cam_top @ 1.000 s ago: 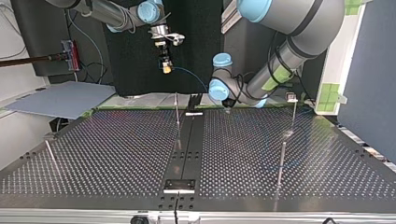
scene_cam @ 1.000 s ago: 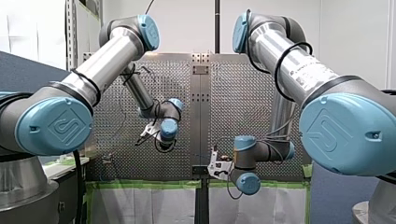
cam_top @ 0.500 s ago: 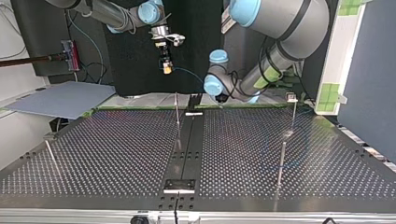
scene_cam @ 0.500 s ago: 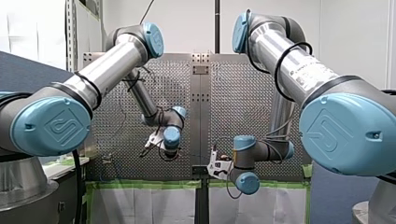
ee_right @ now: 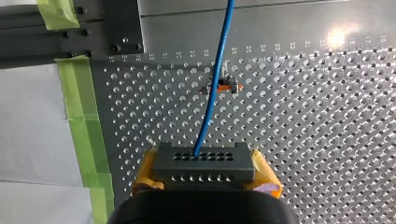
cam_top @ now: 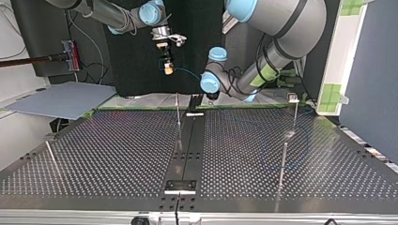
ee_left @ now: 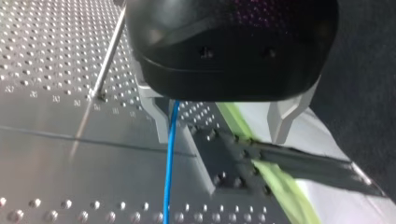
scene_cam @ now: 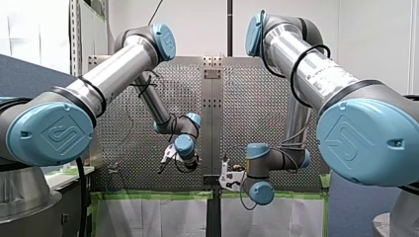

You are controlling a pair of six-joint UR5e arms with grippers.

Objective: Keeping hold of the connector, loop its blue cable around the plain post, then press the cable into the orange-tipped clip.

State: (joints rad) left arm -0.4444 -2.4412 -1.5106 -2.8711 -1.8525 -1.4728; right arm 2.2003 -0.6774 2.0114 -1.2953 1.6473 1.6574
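My right gripper [ee_right: 204, 179] is shut with yellow pads on the dark grey connector [ee_right: 203, 162]. The blue cable [ee_right: 215, 81] runs ahead from the connector and crosses over the orange-tipped clip [ee_right: 220, 87] on the perforated plate. In the top view my right gripper [cam_top: 167, 67] hangs above the table's far edge, with the cable [cam_top: 188, 73] trailing toward my left gripper [cam_top: 211, 96]. My left gripper [ee_left: 219, 135] stands open, and the cable [ee_left: 170, 158] passes between its metal fingers [ee_left: 156, 116], close to one of them. A plain post [cam_top: 178, 110] rises near the table's middle seam.
More thin posts stand on the perforated table [cam_top: 117, 150]: one [cam_top: 283, 164] at the top view's right, another [cam_top: 295, 112] behind it with a small head, one [cam_top: 50, 155] at its left. Green tape [ee_right: 81, 107] marks the plate's edge. A grey board [cam_top: 61, 100] lies beyond.
My left arm has swung down and toward the table's middle seam, bringing its gripper closer to the cable. My right gripper holds nearly still with the connector.
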